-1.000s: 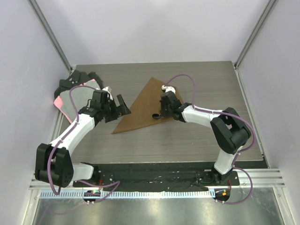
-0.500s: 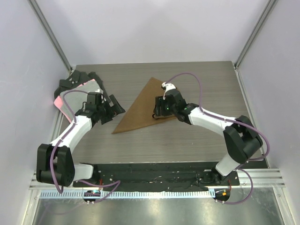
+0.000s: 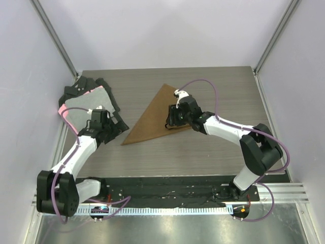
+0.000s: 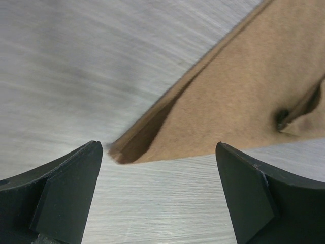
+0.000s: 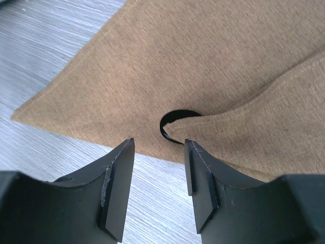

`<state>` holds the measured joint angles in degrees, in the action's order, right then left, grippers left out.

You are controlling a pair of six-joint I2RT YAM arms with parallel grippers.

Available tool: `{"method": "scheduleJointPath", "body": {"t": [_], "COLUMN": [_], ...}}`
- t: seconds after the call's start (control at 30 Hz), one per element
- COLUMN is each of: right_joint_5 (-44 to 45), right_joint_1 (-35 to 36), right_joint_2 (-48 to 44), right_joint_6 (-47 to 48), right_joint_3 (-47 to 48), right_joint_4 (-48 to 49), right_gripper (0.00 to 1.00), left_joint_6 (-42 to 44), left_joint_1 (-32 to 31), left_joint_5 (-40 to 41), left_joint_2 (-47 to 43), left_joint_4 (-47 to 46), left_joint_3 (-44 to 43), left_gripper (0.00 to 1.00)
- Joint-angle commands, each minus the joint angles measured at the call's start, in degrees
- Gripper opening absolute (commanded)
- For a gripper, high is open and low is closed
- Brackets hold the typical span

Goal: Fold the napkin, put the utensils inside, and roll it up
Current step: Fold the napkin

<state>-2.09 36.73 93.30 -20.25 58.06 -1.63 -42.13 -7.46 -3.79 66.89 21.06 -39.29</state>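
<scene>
Napkin (image 3: pixel 155 114) first: from above we see it folded into a long brown triangle in the middle of the worktop (image 3: pixel 213 152). One point faces the far edge and the thinnest corner stretches toward the near left corner, so its long axis runs on that diagonal. The left gripper (image 3: pixel 120 127) sits just beside that thin corner, on the side of the left edge. The right gripper (image 3: pixel 171 122) hangs over the triangle's near edge, and we judge the right arm the nearer to the folded flap. Through the left wrist camera the jaws are spread wide and empty, and the napkin's thin corner points into the gap between them, its layers slightly parted. Through the right wrist camera the jaws stand partly apart, gripping nothing, just short of the napkin's near edge. Straight ahead of them the utensil (image 5: pixel 175 124) shows only its small round black head, peeking from under a flap and pointing back at the jaws. Its handle is hidden, and we judge it runs away from them beneath the raised ridge of cloth.
</scene>
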Motion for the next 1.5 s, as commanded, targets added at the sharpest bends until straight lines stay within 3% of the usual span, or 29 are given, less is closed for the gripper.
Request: {"method": "scheduleJointPath", "body": {"t": [0.0, 0.37, 1.47], "right_joint_5": [-2.4, -4.9, -5.7], "right_joint_1": [-1.3, -1.7, -2.0], "right_joint_2": [-0.8, -0.7, -0.6], "right_joint_6": [-0.2, -0.9, -1.5], "right_joint_3": [-0.1, -1.5, -2.7], "right_joint_4": [4.0, 5.9, 6.7], "right_gripper": [0.51, 0.51, 0.51], "left_joint_6": [-2.2, -8.1, -8.6], "left_joint_1": [0.4, 0.6, 1.3], "left_joint_5": [5.5, 0.9, -1.0], "left_joint_2": [-4.4, -5.0, 3.2], "left_joint_4": [2.7, -1.4, -8.8], "left_joint_3": [2.5, 9.9, 12.5], "left_gripper": [0.98, 0.81, 0.44]}}
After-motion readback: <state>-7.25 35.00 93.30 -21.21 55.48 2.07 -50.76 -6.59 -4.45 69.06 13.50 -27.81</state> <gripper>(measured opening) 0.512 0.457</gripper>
